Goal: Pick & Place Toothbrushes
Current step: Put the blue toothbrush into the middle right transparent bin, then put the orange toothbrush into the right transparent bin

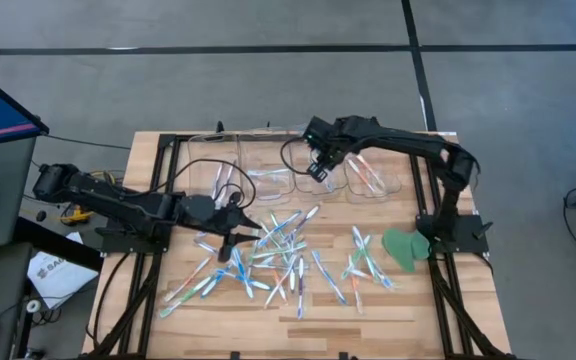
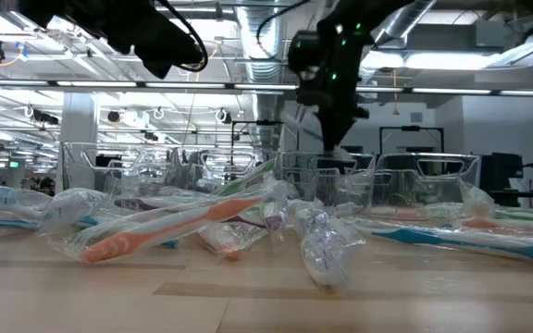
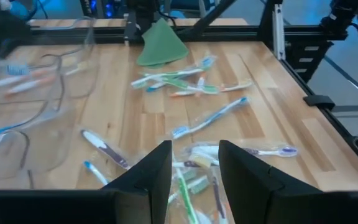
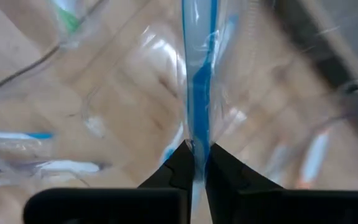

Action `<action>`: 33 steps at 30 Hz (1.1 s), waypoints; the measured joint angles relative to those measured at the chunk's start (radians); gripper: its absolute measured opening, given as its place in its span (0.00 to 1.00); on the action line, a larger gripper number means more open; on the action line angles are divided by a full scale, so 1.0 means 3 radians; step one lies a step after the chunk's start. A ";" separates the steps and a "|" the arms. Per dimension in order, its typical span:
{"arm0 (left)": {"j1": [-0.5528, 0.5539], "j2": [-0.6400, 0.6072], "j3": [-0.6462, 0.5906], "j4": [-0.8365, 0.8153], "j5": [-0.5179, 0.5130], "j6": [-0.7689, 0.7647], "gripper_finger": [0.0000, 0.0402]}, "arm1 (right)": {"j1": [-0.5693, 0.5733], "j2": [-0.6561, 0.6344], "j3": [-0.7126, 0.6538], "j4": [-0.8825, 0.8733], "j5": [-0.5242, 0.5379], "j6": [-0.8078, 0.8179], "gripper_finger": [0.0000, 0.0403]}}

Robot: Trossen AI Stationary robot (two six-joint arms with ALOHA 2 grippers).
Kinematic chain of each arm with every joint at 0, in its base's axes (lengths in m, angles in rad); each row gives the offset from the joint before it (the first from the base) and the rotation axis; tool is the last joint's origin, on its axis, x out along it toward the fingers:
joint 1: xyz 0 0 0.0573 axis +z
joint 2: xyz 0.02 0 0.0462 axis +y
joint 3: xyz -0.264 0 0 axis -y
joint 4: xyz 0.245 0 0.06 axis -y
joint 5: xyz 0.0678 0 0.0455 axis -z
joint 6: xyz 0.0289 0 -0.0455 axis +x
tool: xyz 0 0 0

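Observation:
Many wrapped toothbrushes (image 1: 278, 255) lie scattered across the middle of the wooden table (image 1: 148, 160). My left gripper (image 1: 251, 231) hovers open over the left part of this pile, its fingers (image 3: 160, 168) apart with nothing between them. My right gripper (image 1: 318, 168) points steeply down over the row of clear bins (image 1: 268, 178) at the far edge. It is shut on a blue toothbrush (image 4: 199, 81) in a clear wrapper. One bin on the right (image 1: 370, 178) holds a few toothbrushes. My right gripper pinches the blue toothbrush, wrapper and all, between its two fingertips (image 4: 182, 163), at a spot on its stem (image 4: 197, 134). The fingers come from above. The toothbrush runs on in line with the fingers and hangs below them over the bins; which end is held is hidden.
A crumpled green cloth (image 1: 405, 247) lies at the table's right side near the right arm's base. Black frame rails (image 1: 164, 190) run along the table's left and right sides. Cables (image 1: 208, 170) loop over the left bins.

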 joint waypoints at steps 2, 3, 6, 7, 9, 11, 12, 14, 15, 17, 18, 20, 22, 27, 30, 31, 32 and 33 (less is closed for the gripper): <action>-0.0040 0.0000 -0.0001 0.0000 -0.0001 0.0000 0.31 | -0.0030 0.0123 0.0000 -0.0002 -0.0074 0.0005 0.06; -0.0052 0.0000 -0.0001 -0.0001 -0.0001 0.0000 0.31 | -0.0044 0.0169 0.0001 0.0001 -0.0073 -0.0017 0.07; -0.0086 0.0000 -0.0001 -0.0005 -0.0001 0.0000 0.31 | -0.0090 0.0235 0.0002 0.0018 -0.0074 -0.0130 0.09; -0.0093 0.0000 -0.0001 -0.0005 -0.0001 0.0000 0.31 | -0.0092 0.0239 0.0003 0.0043 -0.0074 -0.0186 0.11; -0.0110 0.0000 -0.0001 -0.0005 -0.0001 0.0000 0.31 | -0.0090 0.0242 0.0004 0.0053 -0.0073 -0.0212 0.15; -0.0115 0.0000 -0.0001 -0.0006 -0.0003 0.0000 0.31 | -0.0086 0.0234 0.0003 0.0086 -0.0076 -0.0211 0.20; -0.0115 0.0000 -0.0001 -0.0006 -0.0003 0.0000 0.31 | -0.0084 0.0220 0.0003 0.0081 -0.0073 -0.0211 0.23; -0.0114 0.0000 -0.0001 -0.0007 -0.0003 0.0000 0.31 | -0.0067 0.0211 0.0048 0.0033 -0.0066 -0.0212 0.30; -0.0115 0.0000 -0.0001 -0.0009 -0.0003 0.0000 0.31 | -0.0059 0.0211 0.0100 -0.0039 -0.0070 -0.0210 0.33; -0.0114 0.0000 0.0001 -0.0009 -0.0003 0.0004 0.31 | -0.0048 0.0211 0.0267 -0.0289 -0.0158 -0.0155 0.39; -0.0113 0.0000 0.0000 -0.0023 -0.0003 0.0013 0.31 | -0.0028 0.0211 0.0378 -0.0405 -0.0243 -0.0118 0.41; -0.0113 0.0000 -0.0001 -0.0036 -0.0003 0.0025 0.31 | 0.0050 0.0209 0.0597 -0.0632 -0.0363 -0.0042 0.45; -0.0113 0.0000 -0.0001 -0.0047 -0.0003 0.0049 0.31 | 0.0165 0.0209 0.0821 -0.0909 -0.0409 -0.0014 0.48; -0.0113 0.0000 -0.0001 -0.0108 -0.0003 0.0051 0.31 | 0.0544 0.0200 0.1215 -0.1606 -0.0410 0.0072 0.51; -0.0113 0.0001 0.0001 -0.0213 -0.0003 0.0052 0.31 | 0.0839 0.0202 0.1232 -0.1790 -0.0410 0.0117 0.51; -0.0113 0.0001 0.0000 -0.0234 -0.0003 0.0051 0.31 | 0.0952 0.0202 0.1207 -0.1763 -0.0412 0.0113 0.51; -0.0113 0.0001 0.0001 -0.0237 -0.0003 0.0050 0.31 | 0.1062 0.0205 0.1190 -0.1774 -0.0412 0.0094 0.51; -0.0113 0.0001 0.0000 -0.0235 -0.0003 0.0039 0.31 | 0.1167 0.0211 0.1185 -0.1787 -0.0412 0.0081 0.51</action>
